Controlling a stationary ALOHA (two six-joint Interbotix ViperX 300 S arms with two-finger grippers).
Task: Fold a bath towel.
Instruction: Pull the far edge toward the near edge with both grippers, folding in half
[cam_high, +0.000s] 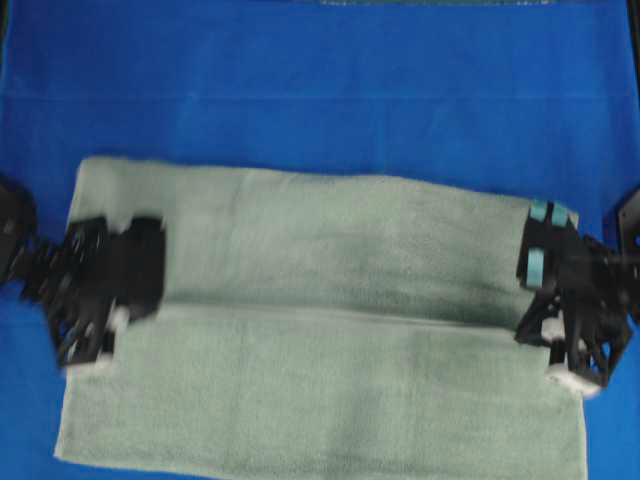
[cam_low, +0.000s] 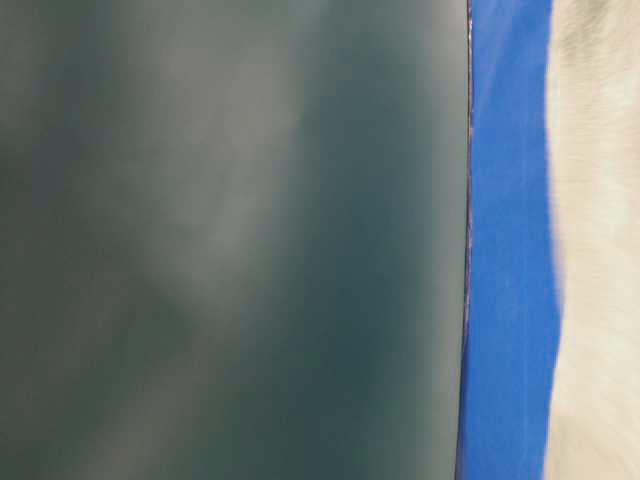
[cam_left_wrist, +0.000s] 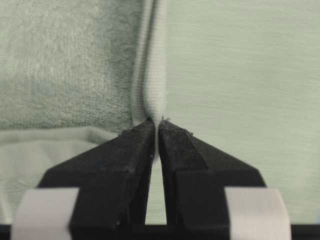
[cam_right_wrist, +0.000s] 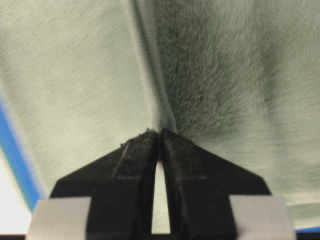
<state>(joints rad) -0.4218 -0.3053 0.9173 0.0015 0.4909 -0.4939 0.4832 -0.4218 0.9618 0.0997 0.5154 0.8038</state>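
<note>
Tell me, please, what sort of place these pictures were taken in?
Probably a robot test bench in a lab, not a home: a bright blue cloth covers the work surface, and two black grippers, left and right, each pinch an edge of the green bath towel spread on it.

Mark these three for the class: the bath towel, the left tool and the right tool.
bath towel (cam_high: 330, 270): overhead view, on its upper folded layer.
left tool (cam_left_wrist: 156, 125): left wrist view, between the fingertips pinching the towel's hem.
right tool (cam_right_wrist: 160, 134): right wrist view, between the fingertips shut on the towel's edge.
</note>
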